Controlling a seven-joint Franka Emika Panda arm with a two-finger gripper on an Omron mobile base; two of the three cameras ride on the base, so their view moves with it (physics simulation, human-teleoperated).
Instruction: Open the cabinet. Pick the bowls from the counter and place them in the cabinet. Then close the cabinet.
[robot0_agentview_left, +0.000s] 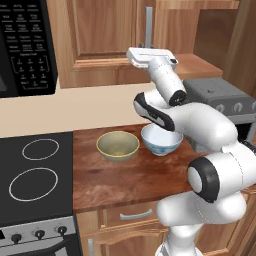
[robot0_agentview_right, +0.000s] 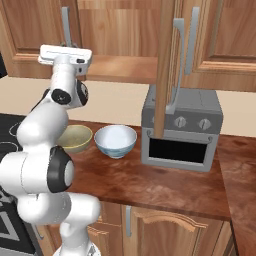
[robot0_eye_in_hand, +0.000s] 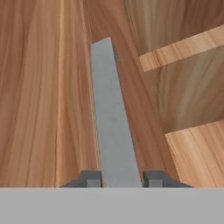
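Bowls on desk (robot0_agentview_left: 125, 180): two, olive-yellow bowl (robot0_agentview_left: 118, 145), white-blue bowl (robot0_agentview_left: 161, 139). Toaster oven (robot0_agentview_right: 181, 128): one. Stovetop (robot0_agentview_left: 35, 175): one.

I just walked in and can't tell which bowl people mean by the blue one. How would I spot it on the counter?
Find the reddish-brown wooden counter between the black stovetop and the grey toaster oven. Two bowls sit side by side there. The blue one is nearer the oven: white with pale blue inside and blue markings outside, while its neighbour is plain olive-yellow.
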